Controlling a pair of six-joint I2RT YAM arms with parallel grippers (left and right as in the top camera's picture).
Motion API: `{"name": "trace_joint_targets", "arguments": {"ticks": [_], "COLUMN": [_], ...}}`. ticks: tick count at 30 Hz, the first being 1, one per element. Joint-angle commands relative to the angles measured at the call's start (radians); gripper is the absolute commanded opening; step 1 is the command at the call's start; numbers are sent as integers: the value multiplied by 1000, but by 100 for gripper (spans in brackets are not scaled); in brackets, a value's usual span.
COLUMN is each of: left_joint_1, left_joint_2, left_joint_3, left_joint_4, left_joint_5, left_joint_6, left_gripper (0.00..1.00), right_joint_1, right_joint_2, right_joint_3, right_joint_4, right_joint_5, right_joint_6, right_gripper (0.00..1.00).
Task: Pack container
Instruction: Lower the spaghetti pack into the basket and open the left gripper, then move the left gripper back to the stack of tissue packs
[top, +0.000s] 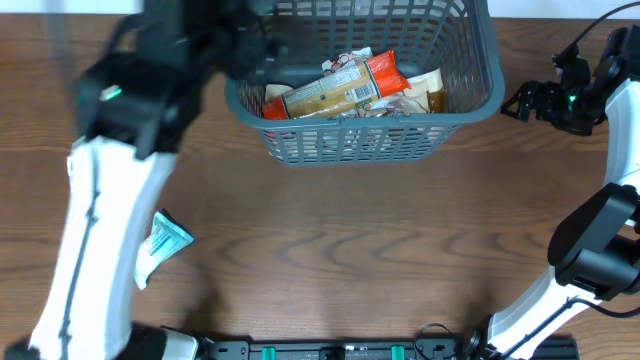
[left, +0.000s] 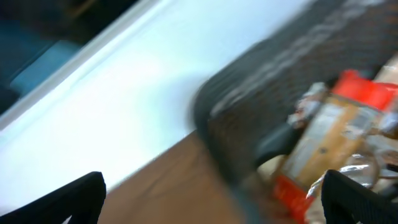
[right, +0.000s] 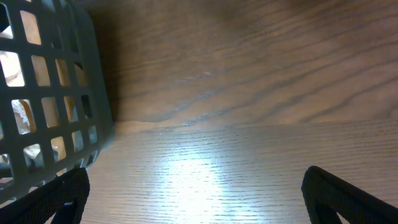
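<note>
The dark grey lattice container stands at the table's far middle, holding several snack packs, the top one an orange and tan pack. A light blue and white snack pack lies on the table at the left, partly under my left arm. My left gripper is open and empty over the container's left rim; its view is blurred and shows the container and orange pack. My right gripper is open and empty above bare table, just right of the container.
The white left arm crosses the left side of the table. The right arm stands along the right edge. A black rail runs along the front edge. Brown wood table lies between them.
</note>
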Motion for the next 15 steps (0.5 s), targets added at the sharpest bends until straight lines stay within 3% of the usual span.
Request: {"name": "trace_joint_targets", "arguments": {"ticks": [1,4,11,15], "left_joint_1": [105,223,558,702], "left_joint_2": [-79,-134,-173,-174], "left_joint_3": [9,9,6,-55], "left_joint_4": [-91,-211,-519,-583], "left_joint_5": [-187,-284,-290,-275], "left_joint_6": [-198,-335,-566,-593], "left_gripper": [99,99,99,99], "right_joint_1": [11,11,11,11], "right_joint_2": [-5,-5,-5,-5], "right_joint_3": [-3,-3,-3,-3], "right_joint_4": [-1,0,27,50], "right_joint_5": [-24,-32,-17,-18], "right_joint_6": [-15,-15,-15,-15], "right_gripper": [96,97,99,99]}}
